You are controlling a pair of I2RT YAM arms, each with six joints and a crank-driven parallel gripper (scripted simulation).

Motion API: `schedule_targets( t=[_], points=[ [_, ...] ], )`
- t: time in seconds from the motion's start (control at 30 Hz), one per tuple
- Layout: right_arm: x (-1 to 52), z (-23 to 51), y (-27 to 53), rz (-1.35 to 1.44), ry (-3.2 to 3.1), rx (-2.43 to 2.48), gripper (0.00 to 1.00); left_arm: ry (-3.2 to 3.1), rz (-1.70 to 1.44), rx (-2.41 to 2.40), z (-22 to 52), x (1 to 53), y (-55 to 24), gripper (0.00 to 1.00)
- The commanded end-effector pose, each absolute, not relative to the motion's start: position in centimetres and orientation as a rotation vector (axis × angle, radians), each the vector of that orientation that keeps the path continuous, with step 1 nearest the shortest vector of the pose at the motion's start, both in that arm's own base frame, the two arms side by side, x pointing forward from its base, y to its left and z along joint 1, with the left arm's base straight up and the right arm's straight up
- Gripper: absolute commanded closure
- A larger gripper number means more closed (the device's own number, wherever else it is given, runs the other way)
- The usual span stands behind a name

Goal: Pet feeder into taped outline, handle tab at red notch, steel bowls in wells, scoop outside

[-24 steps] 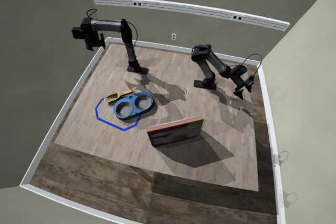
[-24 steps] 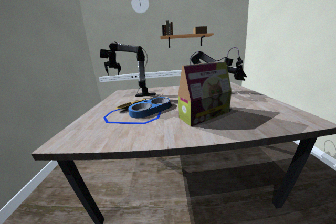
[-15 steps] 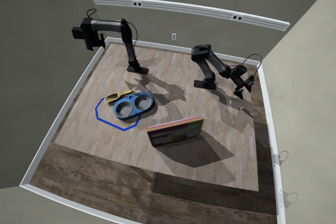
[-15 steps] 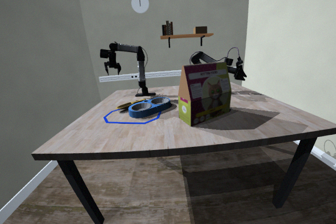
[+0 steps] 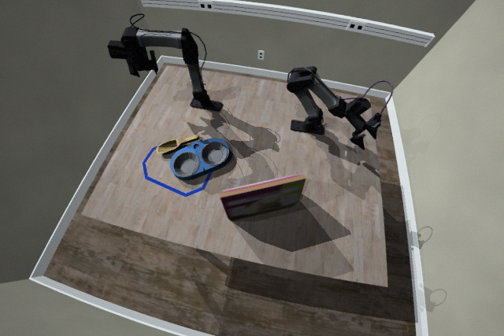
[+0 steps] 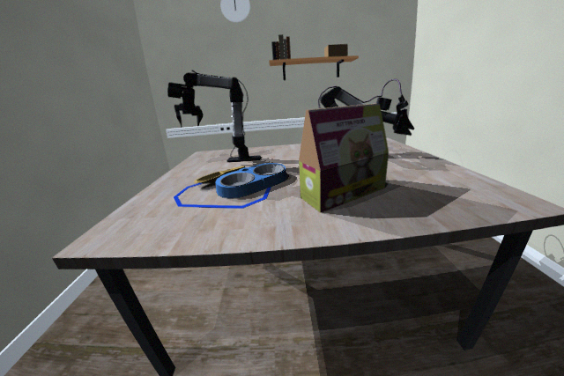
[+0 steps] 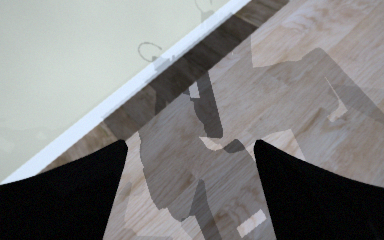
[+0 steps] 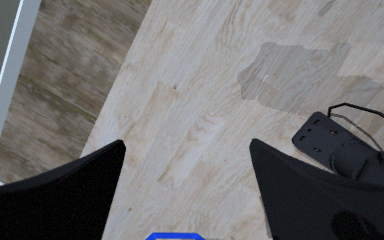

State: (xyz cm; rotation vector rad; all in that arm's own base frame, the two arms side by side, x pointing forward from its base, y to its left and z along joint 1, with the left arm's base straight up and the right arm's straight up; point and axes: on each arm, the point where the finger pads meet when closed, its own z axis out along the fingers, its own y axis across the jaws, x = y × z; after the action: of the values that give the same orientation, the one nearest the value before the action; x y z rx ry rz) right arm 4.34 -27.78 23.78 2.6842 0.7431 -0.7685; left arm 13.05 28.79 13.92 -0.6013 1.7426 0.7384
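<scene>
The blue pet feeder (image 5: pixel 200 167) (image 6: pixel 242 192) lies partly over the blue taped outline (image 5: pixel 164 186) (image 6: pixel 211 206) (image 8: pixel 176 235), its right end in the top and exterior views outside it. One steel bowl (image 5: pixel 186 164) (image 6: pixel 237 179) and another steel bowl (image 5: pixel 215 153) (image 6: pixel 270 169) sit in its wells and look level. The yellow scoop (image 5: pixel 167 145) (image 6: pixel 209 177) lies along its arm side, over the outline's edge. The red notch and handle tab cannot be made out. My left gripper (image 5: pixel 367 142) (image 7: pixel 190 143) and right gripper (image 5: pixel 147 74) (image 6: pixel 189 125) (image 8: pixel 188 142) are open, empty and raised, away from these things.
A kitten food box (image 5: pixel 264 202) (image 6: pixel 352 158) stands upright on the table, beside the feeder toward the top and exterior views and the left arm's side. The right arm's base (image 5: pixel 206 105) (image 6: pixel 244 158) stands behind the feeder and scoop.
</scene>
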Motion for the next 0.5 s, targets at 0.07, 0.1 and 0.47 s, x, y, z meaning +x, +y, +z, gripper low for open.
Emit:
schedule_targets(
  t=[0.07, 0.1, 0.47],
  points=[
    [5.6, 23.9, -27.3, -0.725, 0.869, 2.567, 0.00, 1.683, 0.693, -0.543, 17.2, 16.0, 28.9, 0.00],
    [5.8, 23.8, -27.2, -0.720, 0.893, 2.550, 0.00, 1.677, 0.680, -0.532, 17.6, 16.5, 28.8, 0.00],
    [9.5, 21.8, -23.0, -0.627, 1.325, 2.183, 0.00, 1.576, 0.414, -0.338, 24.5, 26.5, 24.3, 0.00]
  ],
)
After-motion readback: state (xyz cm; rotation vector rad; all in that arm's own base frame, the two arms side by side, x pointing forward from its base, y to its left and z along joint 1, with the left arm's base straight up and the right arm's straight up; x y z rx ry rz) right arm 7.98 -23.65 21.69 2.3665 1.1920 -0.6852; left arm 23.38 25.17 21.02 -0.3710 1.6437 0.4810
